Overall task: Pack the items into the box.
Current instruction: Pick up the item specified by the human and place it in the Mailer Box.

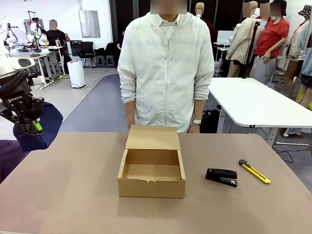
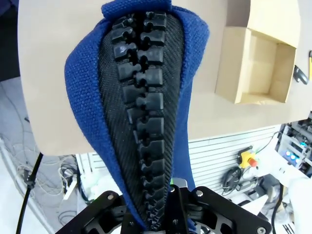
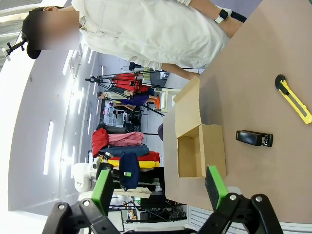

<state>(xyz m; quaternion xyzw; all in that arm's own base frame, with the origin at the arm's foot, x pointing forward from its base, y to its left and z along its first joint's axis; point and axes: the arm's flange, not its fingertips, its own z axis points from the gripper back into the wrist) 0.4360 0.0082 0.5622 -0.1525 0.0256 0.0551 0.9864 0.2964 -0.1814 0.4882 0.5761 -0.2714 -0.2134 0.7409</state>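
My left gripper (image 1: 33, 122) hangs above the table's left edge, shut on the dark navy-blue zip pouch (image 1: 48, 127), which droops below it. The left wrist view has the pouch (image 2: 141, 112) close up, black zip teeth running down into my gripper (image 2: 163, 217). The brown cardboard box (image 1: 152, 168) stands open mid-table, its flap lid (image 1: 152, 137) tilted back toward the person. Right of the box lies the yellow-and-black utility knife (image 1: 254, 171). My right gripper (image 3: 158, 187) is open with nothing between its green pads (image 3: 214, 185), looking at the box (image 3: 200, 146) and the knife (image 3: 292, 98).
A black stapler (image 1: 222, 177) lies between the box and the knife. A person in a white jacket (image 1: 165, 68) stands at the far edge, right behind the box lid. The brown table (image 1: 73, 195) has bare room left of the box and in front of it.
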